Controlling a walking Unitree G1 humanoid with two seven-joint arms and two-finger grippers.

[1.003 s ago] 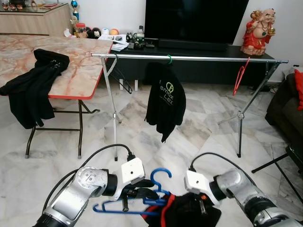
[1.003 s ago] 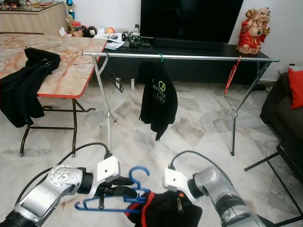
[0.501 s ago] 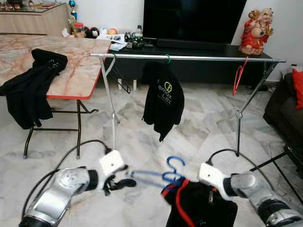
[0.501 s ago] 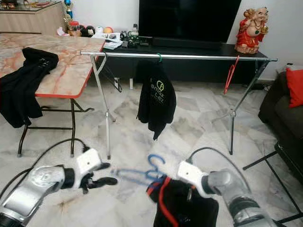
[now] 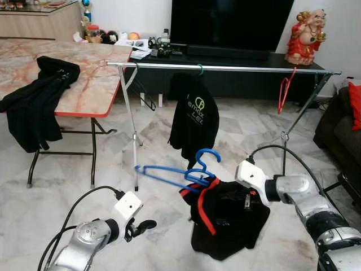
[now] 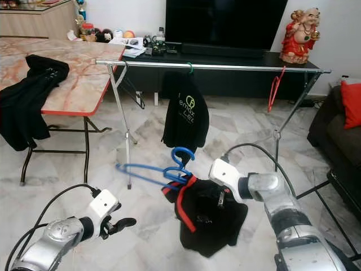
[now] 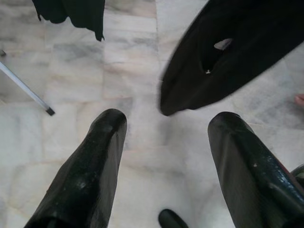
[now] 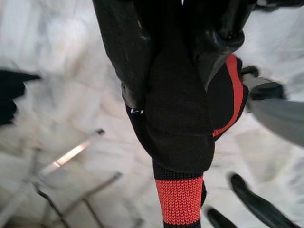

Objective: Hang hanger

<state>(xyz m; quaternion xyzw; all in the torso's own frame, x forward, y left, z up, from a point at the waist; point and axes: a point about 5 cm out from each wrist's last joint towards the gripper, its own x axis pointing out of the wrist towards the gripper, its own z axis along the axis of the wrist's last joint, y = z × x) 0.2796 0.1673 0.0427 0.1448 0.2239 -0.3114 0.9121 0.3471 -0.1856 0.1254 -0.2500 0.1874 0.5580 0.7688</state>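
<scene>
Rail: a silver clothes rail (image 5: 225,68) spans the room ahead, with a black hoodie (image 5: 194,121) on a green hook and a red hanger (image 5: 286,90) near its right end.
Garment: a black garment with red trim (image 5: 225,217) dangles below the rail.
Hanger: the blue hanger (image 5: 175,172) sits in that garment, hook up, one arm poking left.
Right gripper (image 8: 178,66): fingers pinch the garment's fabric.
Left gripper (image 7: 166,156): low, fingers spread over bare marble floor (image 5: 169,141).

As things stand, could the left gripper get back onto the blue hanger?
Probably yes. The left gripper hangs open and empty, low near the floor, while the blue hanger is held above it by the right gripper with the black garment. Nothing lies between.
</scene>
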